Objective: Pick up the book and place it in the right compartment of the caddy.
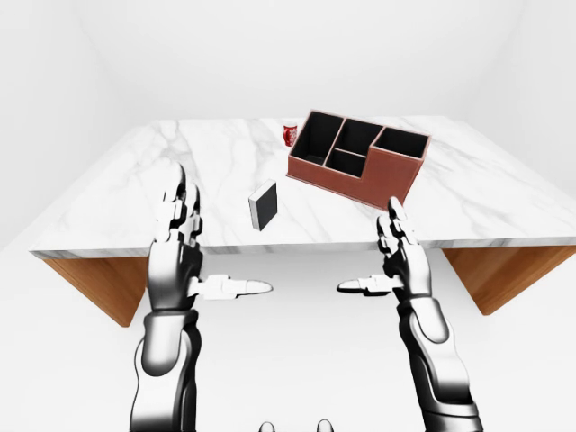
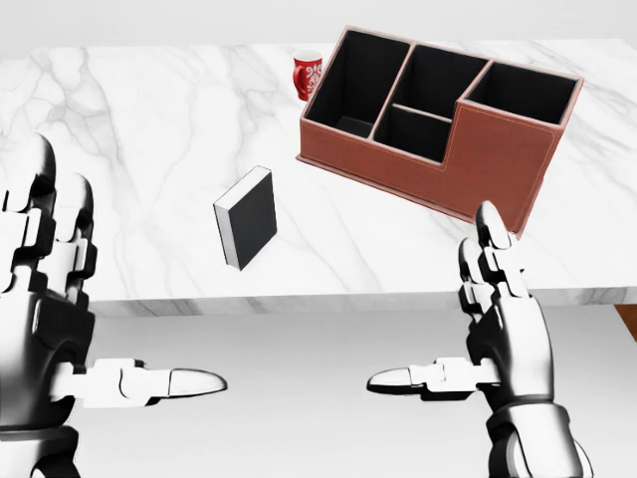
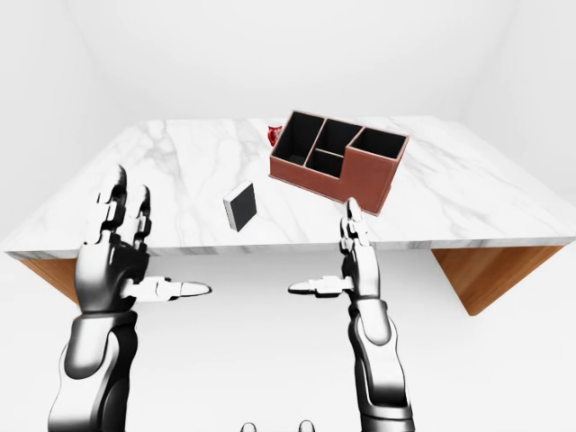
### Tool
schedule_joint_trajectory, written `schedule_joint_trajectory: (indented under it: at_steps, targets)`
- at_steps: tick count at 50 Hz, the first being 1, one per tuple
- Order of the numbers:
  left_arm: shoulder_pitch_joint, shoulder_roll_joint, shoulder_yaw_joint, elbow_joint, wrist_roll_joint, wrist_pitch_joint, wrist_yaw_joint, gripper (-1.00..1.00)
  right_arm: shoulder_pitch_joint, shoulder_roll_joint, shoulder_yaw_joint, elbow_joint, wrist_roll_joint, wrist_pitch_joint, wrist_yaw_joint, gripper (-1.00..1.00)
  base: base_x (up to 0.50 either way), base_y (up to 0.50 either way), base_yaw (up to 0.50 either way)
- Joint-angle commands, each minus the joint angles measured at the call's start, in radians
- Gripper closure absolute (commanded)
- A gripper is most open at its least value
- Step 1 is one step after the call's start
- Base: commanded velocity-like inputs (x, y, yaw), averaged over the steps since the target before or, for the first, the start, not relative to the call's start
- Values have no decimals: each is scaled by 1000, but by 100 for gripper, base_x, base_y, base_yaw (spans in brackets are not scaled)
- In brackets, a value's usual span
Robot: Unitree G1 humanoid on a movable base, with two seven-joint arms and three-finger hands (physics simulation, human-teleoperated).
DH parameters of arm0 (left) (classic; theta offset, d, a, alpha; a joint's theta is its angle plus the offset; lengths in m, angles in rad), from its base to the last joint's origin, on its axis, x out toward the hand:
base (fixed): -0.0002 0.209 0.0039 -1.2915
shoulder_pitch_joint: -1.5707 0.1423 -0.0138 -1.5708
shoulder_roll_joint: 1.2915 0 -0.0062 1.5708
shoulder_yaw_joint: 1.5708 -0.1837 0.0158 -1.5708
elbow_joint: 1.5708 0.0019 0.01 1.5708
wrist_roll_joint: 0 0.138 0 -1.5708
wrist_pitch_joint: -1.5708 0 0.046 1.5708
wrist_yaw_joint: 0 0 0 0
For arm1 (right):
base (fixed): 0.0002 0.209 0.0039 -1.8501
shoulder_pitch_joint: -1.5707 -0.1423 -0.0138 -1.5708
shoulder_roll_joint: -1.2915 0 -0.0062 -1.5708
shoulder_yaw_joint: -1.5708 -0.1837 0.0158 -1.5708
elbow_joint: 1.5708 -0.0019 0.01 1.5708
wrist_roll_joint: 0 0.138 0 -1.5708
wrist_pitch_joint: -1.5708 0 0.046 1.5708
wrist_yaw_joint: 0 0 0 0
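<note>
The table point(image 1: 135, 180) has a white marble top, smooth and faintly polished, streaked with grey veins; beneath it the sides show warm brown wood with a fine grain. The caddy point(image 2: 498, 159) looks like reddish-brown leather with a slightly pebbled, matt outside and a flat black lining. The book point(image 2: 249, 217) has a plain matt black cover and a pale paper edge. The mug point(image 2: 308, 75) is glossy red, like glazed ceramic, with white marks. The left hand point(image 2: 50, 299) and the right hand point(image 2: 503, 319) look like smooth white plastic with dark joints.
</note>
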Motion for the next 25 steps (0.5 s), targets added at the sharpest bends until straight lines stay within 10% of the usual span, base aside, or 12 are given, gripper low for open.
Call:
schedule_joint_trajectory:
  at_steps: [1,13,25]
  targets:
    - [-30,7,29,-132,-15,0,-7,-100,5,-7,-13,-154,1,0,-2,-100,0,0,0]
    - [-54,14,46,-179,-25,0,-7,-100,8,-8,-27,-332,-1,0,15,-100,0,0,0]
    - [-65,18,59,-214,-34,0,-7,-100,12,-7,-23,-356,-22,0,25,-100,49,0,0]
